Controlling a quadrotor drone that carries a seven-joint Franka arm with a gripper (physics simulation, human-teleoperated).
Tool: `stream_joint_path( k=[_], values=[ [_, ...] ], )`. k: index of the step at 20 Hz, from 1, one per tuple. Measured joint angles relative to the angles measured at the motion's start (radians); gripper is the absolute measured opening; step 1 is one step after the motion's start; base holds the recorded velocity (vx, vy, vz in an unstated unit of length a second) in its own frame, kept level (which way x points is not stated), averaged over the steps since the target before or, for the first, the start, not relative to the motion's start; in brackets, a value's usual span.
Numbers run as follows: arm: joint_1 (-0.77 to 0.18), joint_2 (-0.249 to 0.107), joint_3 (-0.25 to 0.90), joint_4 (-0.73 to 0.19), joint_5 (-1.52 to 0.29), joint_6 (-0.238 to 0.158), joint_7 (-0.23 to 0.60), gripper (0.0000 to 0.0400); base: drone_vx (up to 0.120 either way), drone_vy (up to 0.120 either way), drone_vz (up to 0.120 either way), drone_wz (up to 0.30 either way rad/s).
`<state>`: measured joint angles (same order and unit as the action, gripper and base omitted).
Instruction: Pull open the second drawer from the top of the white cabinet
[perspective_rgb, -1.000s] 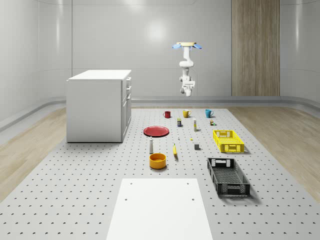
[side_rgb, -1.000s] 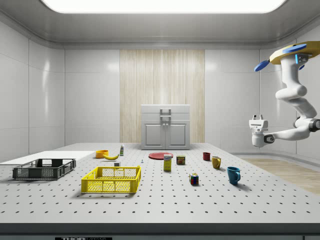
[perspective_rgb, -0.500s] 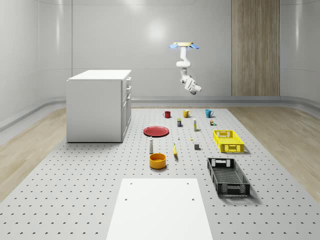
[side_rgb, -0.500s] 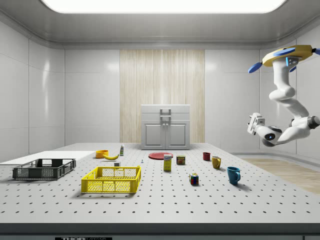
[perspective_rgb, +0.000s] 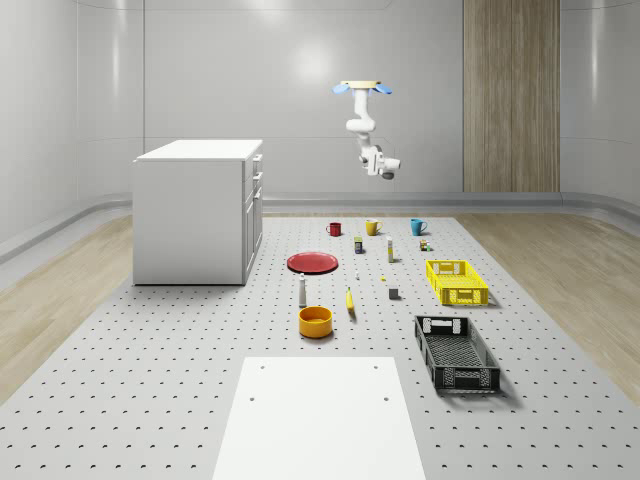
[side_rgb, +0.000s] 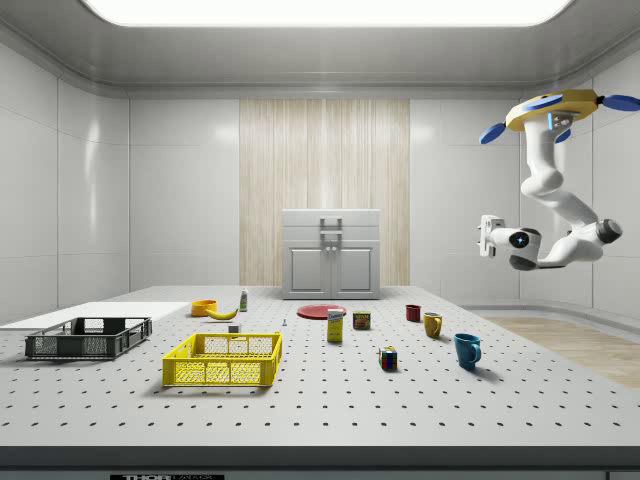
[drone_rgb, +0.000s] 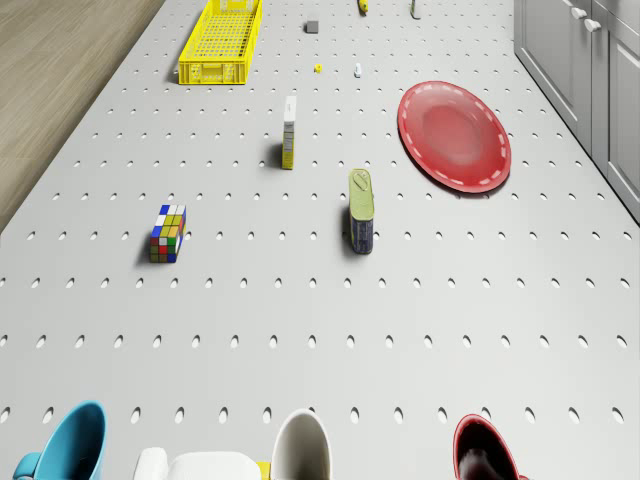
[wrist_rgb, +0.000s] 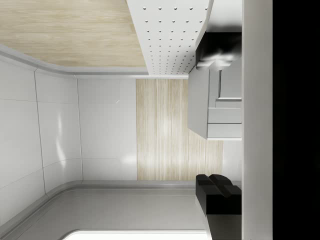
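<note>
1. Plain white boxy cabinet (perspective_rgb: 198, 210).
2. Solid red round plate (drone_rgb: 454, 135).
3. Bright yellow lattice crate (perspective_rgb: 456, 281).
4. Black lattice crate (perspective_rgb: 456, 354).
5. Multicoloured chequered puzzle cube (drone_rgb: 167, 233).
6. Teal mug (side_rgb: 466, 349).

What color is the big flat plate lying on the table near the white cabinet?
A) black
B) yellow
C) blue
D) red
D: the plate lying flat on the table beside the white cabinet is red; it shows red in the whole-scene view too.
</note>
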<state>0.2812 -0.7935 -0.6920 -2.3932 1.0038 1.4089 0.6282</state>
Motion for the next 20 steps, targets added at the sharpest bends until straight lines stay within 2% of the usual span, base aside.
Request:
stream_joint_path(
  k=[20],
  values=[
    [0.140, -0.098, -0.086, -0.035, -0.024, 0.102, 0.041, 0.0305, 0.120, -0.120, 0.000, 0.000]
  ],
)
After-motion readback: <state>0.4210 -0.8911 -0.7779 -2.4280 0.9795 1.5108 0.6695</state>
